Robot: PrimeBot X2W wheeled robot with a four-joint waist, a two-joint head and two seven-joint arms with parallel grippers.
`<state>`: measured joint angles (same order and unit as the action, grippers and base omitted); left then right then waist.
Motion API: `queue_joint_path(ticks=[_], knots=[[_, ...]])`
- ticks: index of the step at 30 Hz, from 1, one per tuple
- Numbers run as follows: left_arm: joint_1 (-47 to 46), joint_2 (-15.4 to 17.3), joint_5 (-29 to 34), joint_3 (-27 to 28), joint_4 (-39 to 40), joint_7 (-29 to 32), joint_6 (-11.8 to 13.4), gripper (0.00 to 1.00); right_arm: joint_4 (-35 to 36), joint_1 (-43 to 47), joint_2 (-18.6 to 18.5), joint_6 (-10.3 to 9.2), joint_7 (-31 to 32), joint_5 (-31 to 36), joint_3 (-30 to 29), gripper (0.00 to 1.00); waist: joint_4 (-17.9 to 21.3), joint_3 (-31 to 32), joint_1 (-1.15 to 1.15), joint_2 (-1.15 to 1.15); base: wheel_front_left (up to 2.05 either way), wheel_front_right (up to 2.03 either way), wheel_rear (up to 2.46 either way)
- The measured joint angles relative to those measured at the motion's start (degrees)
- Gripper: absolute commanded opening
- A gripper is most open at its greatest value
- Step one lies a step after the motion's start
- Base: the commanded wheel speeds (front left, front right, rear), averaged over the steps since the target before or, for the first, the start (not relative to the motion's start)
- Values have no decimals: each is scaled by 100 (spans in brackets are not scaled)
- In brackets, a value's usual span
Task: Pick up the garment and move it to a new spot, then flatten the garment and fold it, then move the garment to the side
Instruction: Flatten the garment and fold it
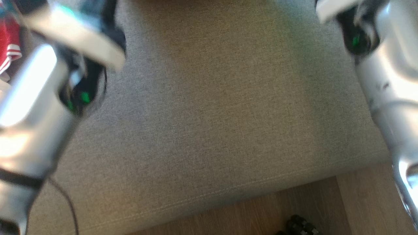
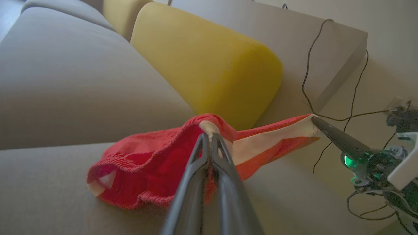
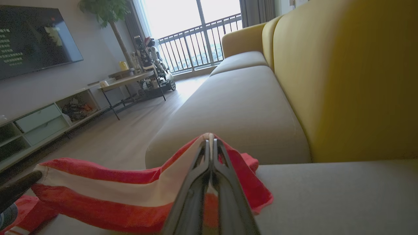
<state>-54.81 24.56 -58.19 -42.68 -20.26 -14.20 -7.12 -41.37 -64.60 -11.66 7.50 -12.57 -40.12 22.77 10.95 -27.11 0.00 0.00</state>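
Note:
The garment [image 2: 147, 156] is red with a white stripe and hangs stretched between my two grippers, low over the grey sofa seat [image 2: 65, 81]. In the left wrist view my left gripper [image 2: 209, 135] is shut on a bunched red edge with a pale seam. My right gripper [image 2: 315, 119] pinches the striped corner to its right. In the right wrist view my right gripper [image 3: 210, 140] is shut on the garment [image 3: 107, 192], and the striped cloth runs left to a dark finger [image 3: 16, 189] of the left gripper. The blurred head view shows both pale forearms and a bit of another red garment [image 1: 9, 42] at the far left.
A yellow back cushion [image 2: 209, 62] stands right behind the garment. Black cables [image 2: 310, 71] hang over the grey panel beside it. The sofa's front edge meets a wood floor [image 1: 326, 202]. Across the room stand a TV [image 3: 32, 36], a low cabinet [image 3: 42, 120] and a side table [image 3: 127, 78].

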Motion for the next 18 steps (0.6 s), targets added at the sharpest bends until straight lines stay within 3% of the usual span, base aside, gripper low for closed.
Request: queue_joint_path(ticks=[5, 10, 18], knots=[[747, 198, 203, -32, 803, -9, 0, 0, 158, 623, -466, 0, 183, -88, 197, 0, -60, 99, 0, 0, 0, 0, 0], [1709, 455, 835, 122, 1602, -11, -1, 0, 582, 1501, -902, 0, 181, 59, -92, 0, -113, 304, 0, 0, 0, 0, 0], [2957, 713, 1428, 122, 2383, -11, 0, 0, 2228, 3593, -982, 1, 92, 575, -982, 0, -162, 659, 0, 0, 0, 0, 0]])
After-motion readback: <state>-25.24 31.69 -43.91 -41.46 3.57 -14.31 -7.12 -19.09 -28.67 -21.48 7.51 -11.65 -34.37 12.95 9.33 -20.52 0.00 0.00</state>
